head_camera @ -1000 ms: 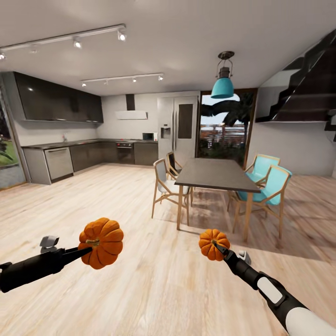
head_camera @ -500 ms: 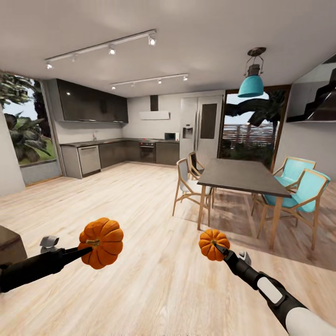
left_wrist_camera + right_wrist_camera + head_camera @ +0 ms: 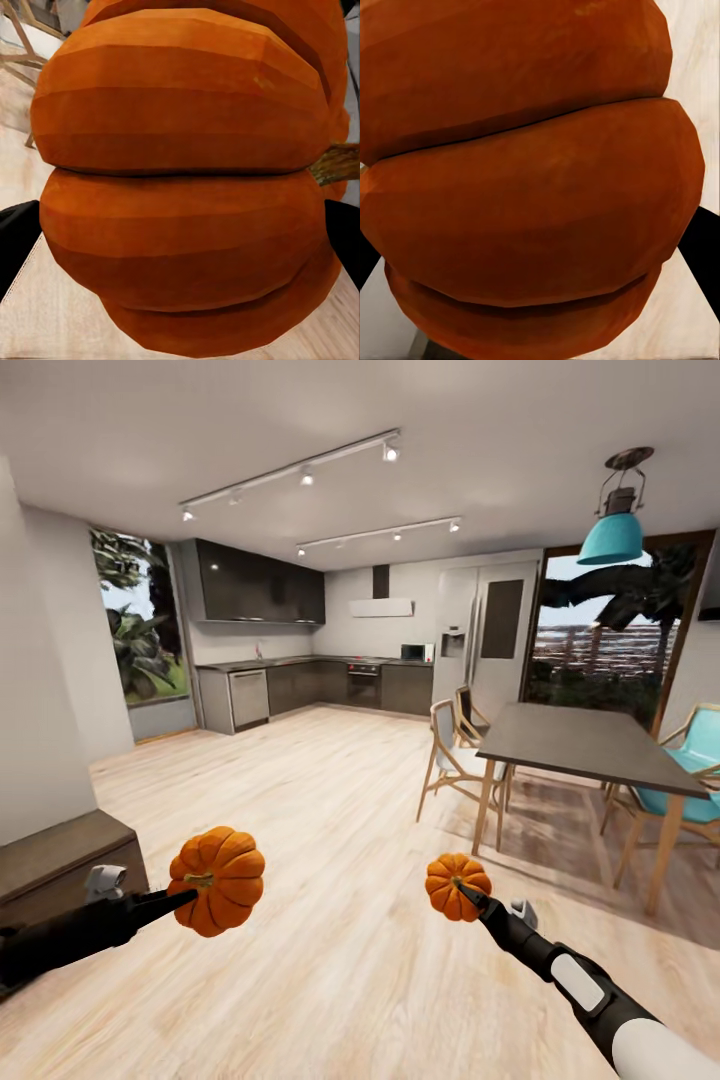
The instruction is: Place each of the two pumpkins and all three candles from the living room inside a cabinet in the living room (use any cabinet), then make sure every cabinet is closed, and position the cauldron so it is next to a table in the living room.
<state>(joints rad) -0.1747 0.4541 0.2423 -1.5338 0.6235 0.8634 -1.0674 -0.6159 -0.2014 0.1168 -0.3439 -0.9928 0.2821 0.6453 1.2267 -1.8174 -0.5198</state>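
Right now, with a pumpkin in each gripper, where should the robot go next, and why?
Probably keep turning left toward the low dark-brown cabinet at the head view's left edge. The left gripper holds one pumpkin, the right gripper the other pumpkin, both in the air, and both belong inside it.
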